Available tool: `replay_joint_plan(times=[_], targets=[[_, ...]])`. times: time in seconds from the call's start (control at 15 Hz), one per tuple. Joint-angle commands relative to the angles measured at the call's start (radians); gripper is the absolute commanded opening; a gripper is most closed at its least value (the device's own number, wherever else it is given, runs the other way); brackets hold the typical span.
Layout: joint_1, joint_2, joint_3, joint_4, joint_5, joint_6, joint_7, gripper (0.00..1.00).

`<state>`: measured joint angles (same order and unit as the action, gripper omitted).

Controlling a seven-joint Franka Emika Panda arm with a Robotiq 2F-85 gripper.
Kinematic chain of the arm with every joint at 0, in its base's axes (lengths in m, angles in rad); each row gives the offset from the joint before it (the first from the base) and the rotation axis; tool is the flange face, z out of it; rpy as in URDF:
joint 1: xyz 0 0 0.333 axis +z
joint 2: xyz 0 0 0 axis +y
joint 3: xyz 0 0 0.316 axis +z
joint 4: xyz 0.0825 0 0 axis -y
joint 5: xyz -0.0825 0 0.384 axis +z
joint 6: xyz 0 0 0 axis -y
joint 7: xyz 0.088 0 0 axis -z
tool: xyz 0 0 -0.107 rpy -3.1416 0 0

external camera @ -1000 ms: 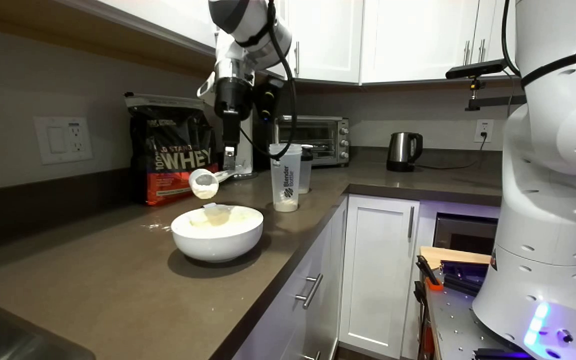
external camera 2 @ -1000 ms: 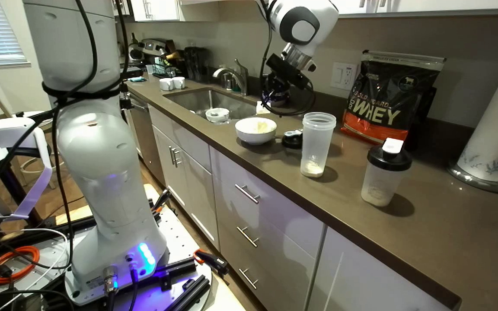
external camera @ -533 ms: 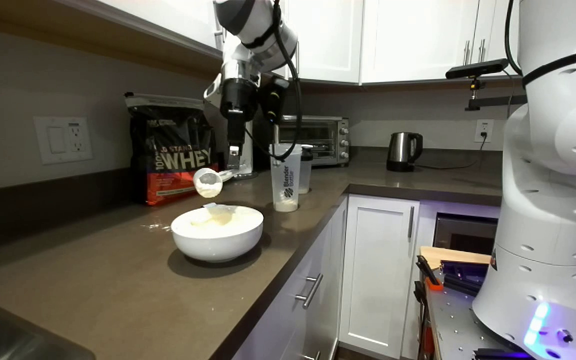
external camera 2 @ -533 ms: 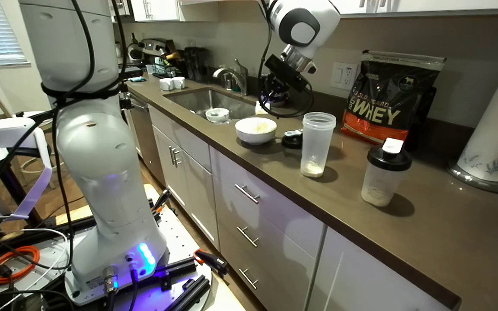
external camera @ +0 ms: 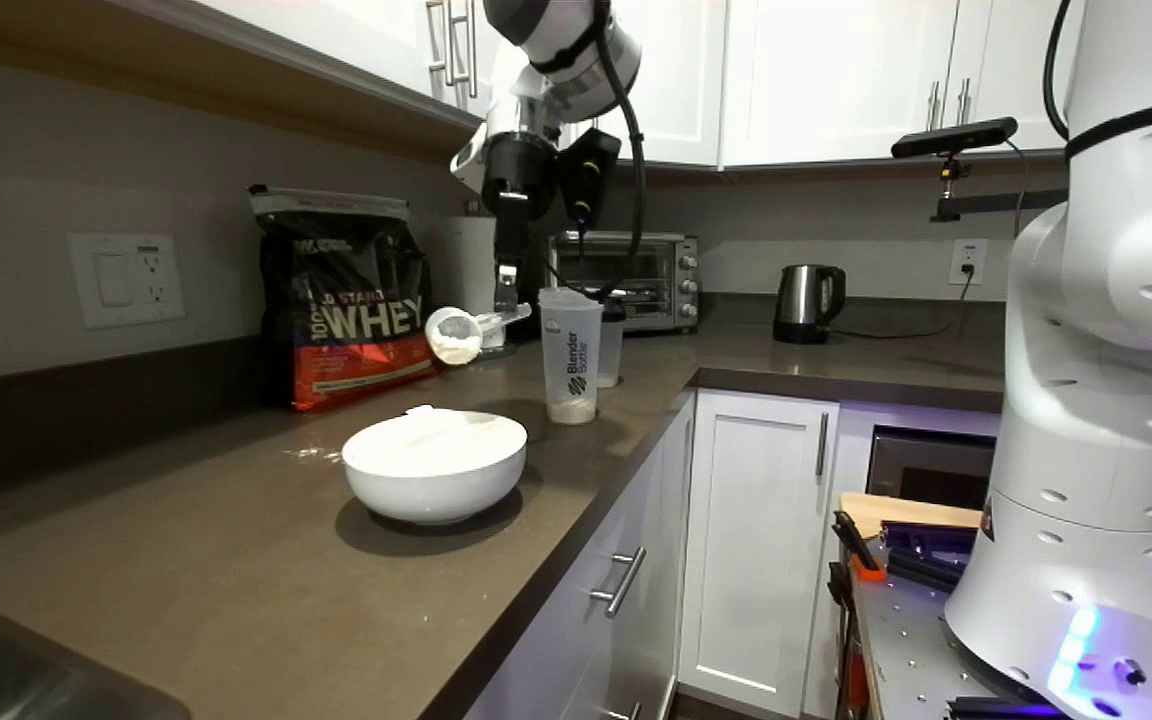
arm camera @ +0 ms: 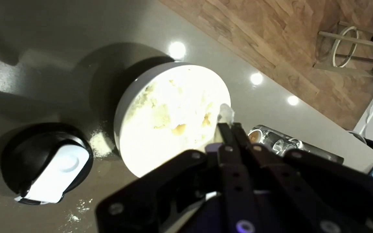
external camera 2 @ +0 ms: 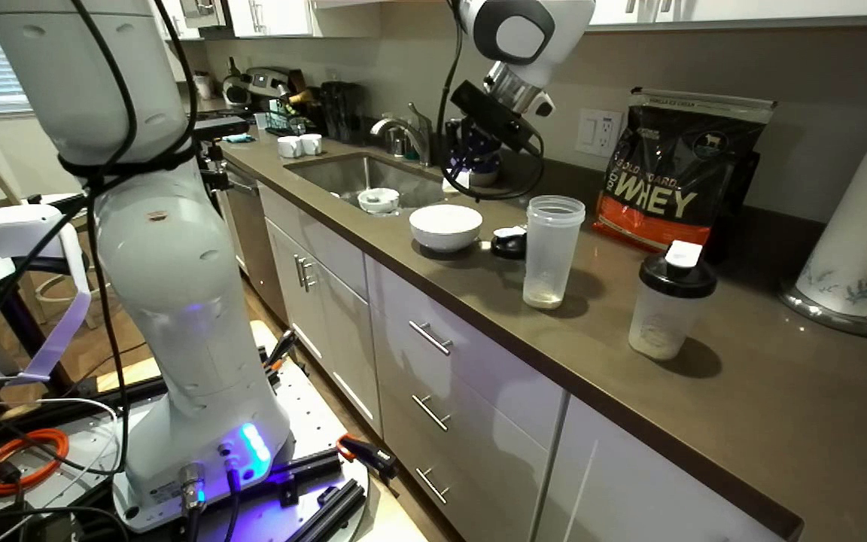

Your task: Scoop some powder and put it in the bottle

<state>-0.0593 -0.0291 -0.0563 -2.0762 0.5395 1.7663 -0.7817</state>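
The powder is mostly in the white bowl, and a bit of it sits in the scoop, which hangs above the desk, near the bowl and not yet over the bottle. The fingers are squeezed together on the scoop's thin handle. The scoop's open side leans, so I think powder could slide out if it jerks or turns too soon. (There is a spilled patch on the desk, so a mess looks easy to make.) The handle might also twist in the fingers, because it seems skinny and slick, and then the scoop would tip.

The bottle is tall and open at the top, with just a little powder at the bottom. It looks light to me. If the scoop comes in too low, it could bump the rim and knock the bottle down. If it pours too early, powder would land outside, maybe on the black lid lying just beside the bowl. Farther off stands another bottle, capped, so powder would only pile on top.
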Motion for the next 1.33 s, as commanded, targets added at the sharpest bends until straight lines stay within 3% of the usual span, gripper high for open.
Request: replay_joint_plan(times=[0.0,0.8,1.27], targets=[[0.001,-0.08,-0.012,-0.076,0.026,0.024,-0.025,0.02],[0.017,-0.136,-0.027,-0.061,0.009,0.018,-0.011,0.02],[0.002,-0.131,-0.072,-0.021,0.002,0.037,0.001,0.02]])
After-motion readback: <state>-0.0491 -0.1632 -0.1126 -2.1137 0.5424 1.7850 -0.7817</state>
